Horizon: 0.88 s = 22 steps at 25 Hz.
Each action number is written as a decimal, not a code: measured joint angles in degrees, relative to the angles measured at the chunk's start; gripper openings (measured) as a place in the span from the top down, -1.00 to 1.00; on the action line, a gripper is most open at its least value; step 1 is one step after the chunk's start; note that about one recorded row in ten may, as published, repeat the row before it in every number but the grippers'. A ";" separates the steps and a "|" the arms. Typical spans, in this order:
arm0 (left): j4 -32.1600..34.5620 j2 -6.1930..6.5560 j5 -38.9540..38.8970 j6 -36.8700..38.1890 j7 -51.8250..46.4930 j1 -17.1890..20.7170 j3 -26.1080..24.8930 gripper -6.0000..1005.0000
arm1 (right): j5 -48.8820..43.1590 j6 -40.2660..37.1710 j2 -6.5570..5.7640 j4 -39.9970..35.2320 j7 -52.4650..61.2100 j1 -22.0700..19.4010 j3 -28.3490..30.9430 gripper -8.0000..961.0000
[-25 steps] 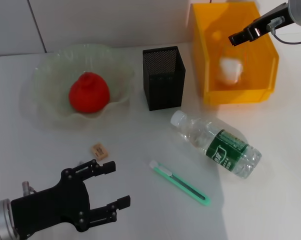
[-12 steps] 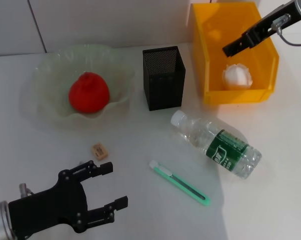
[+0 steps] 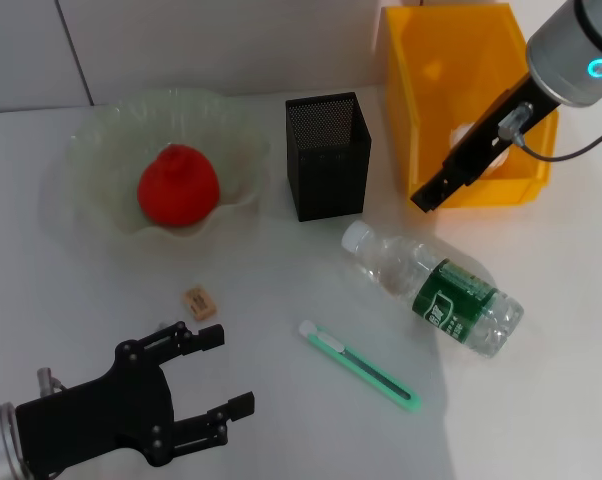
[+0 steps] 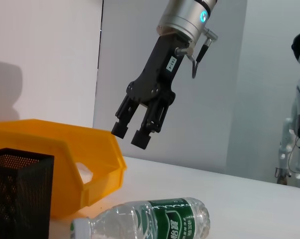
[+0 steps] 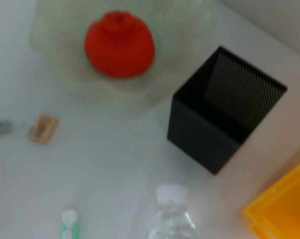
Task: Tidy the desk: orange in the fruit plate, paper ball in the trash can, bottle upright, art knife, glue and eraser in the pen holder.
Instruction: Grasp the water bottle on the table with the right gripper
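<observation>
The right hand [image 3: 424, 201] had swung down out of the yellow bin [image 3: 419, 140], fingers parted and empty, toward the bottle [image 3: 436, 288] lying on the table [image 3: 541, 400]. The orange [image 3: 178, 184] sat in the plate [image 3: 91, 160]; knife [image 3: 361, 366] and eraser [image 3: 198, 301] remained. The left hand [image 3: 216, 375] waited open.

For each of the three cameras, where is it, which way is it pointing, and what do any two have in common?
Head: high, looking down at the desk; both arms show, left gripper near, right gripper by the yellow bin.
Left wrist: low, looking across the bottle at the right gripper.
Right wrist: looking down on the pen holder; no fingers.
All share the bottle.
</observation>
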 joint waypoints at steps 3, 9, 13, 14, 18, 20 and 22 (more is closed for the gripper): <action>0.00 0.00 -0.02 -0.10 -0.11 0.00 0.00 -0.50 | -1.72 -0.49 0.00 2.03 0.27 0.73 -0.78 -0.69; 0.00 0.00 -0.12 -0.82 -0.22 0.00 -0.10 -0.49 | -2.03 -2.45 0.00 5.05 0.36 1.30 -1.04 -0.69; 0.00 0.00 -0.13 -1.09 -0.32 -0.07 -0.10 -0.49 | -1.84 -4.92 0.07 4.80 0.15 1.01 -1.04 -0.69; 0.00 0.00 -0.13 -1.09 -0.32 -0.07 -0.10 -0.49 | -1.82 -5.54 0.08 4.71 0.15 0.91 -1.04 -0.69; 0.00 0.00 -0.14 -1.22 -0.38 -0.12 -0.10 -0.49 | -1.95 -6.89 0.23 4.37 0.80 -0.15 -1.17 -0.69; 0.00 0.00 -0.15 -1.49 -0.40 -0.48 -0.12 -0.49 | -2.33 -6.76 0.26 3.71 1.92 -1.68 -2.08 -0.69; 0.06 0.00 -0.27 -1.68 -0.37 -0.59 -0.23 -0.49 | -2.34 -6.43 0.29 3.45 2.21 -2.24 -2.65 -0.69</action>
